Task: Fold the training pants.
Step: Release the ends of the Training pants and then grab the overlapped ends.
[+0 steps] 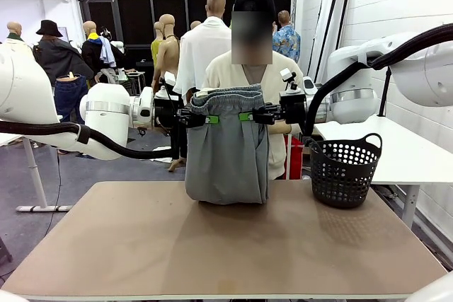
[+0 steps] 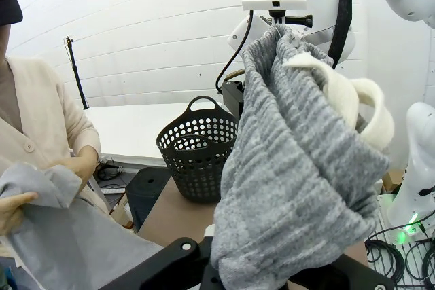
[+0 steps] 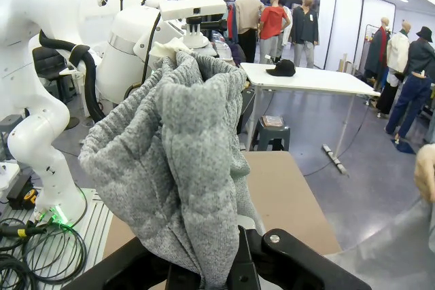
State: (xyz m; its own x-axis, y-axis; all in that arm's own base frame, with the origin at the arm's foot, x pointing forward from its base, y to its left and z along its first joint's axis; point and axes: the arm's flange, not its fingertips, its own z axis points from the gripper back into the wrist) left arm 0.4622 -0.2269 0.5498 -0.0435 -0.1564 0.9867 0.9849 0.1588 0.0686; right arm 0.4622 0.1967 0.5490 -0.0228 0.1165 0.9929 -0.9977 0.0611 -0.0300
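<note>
Grey jersey hangs between the two arms: the training pants (image 1: 226,153) are held up by the waistband (image 1: 228,94), clear of the tabletop (image 1: 226,245) along most of their length, with the lower end held up by the person behind. The left gripper (image 1: 209,119) is clenched on the left side of the waistband and the right gripper (image 1: 248,116) on the right side, so the cloth is pinched in both rather than lying anywhere ahead of them. The waistband runs left to right between the grippers, and the long axis of the pants drops straight down from it.

We judge that the coming move turns on this drop. The bare tabletop lies on the near side of the hanging cloth and the person (image 1: 283,79) stands close behind it on the far side, so laying the pants flat means carrying the waistband toward the near edge while the lower end comes down. Both arms are equally placed for that. A black basket (image 1: 345,171) stands at the far right of the tabletop, apart from the pants.

From the front, the pants hide the person's hands. The left wrist view shows a hand (image 2: 15,210) gripping a fold of grey cloth low beside the person, and a pale lining (image 2: 353,100) turned out at the waistband. The right wrist view shows bunched jersey rising from that gripper's closed fingers, and we cannot tell from it how much cloth is caught.
</note>
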